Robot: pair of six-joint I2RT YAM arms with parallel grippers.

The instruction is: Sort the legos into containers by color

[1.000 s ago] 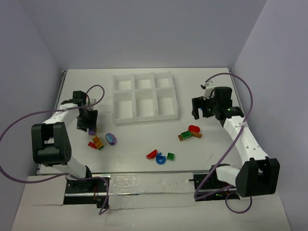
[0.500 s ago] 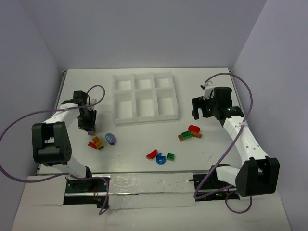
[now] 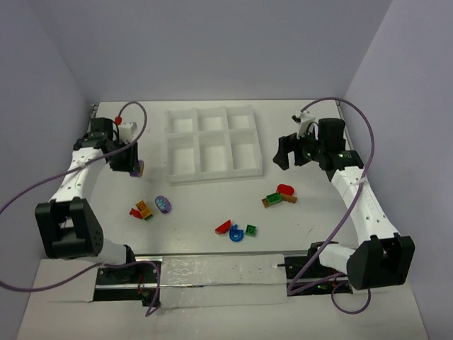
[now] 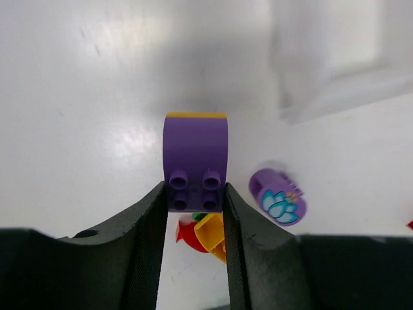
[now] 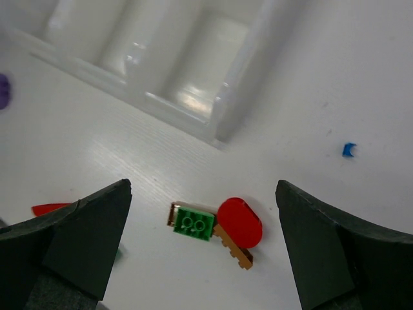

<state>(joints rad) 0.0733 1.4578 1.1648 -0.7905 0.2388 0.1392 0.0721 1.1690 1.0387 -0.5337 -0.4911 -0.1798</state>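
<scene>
Purple brick (image 4: pixel 195 161) pinched by left end effector (image 4: pixel 193 197), aloft over surface (image 3: pixel 191 212), left of tray (image 3: pixel 212 176). Grip only on studded near end: brick could pivot, slip out, drop short of tray. Right end effector (image 5: pixel 201 194) spread wide, empty, above red piece (image 5: pixel 239 222).

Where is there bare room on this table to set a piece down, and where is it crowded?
All six tray compartments look bare. Open table lies between the tray's front wall and the red-blue-green cluster. Crowded: the bricks by the purple oval, and the pile near the right gripper.
</scene>
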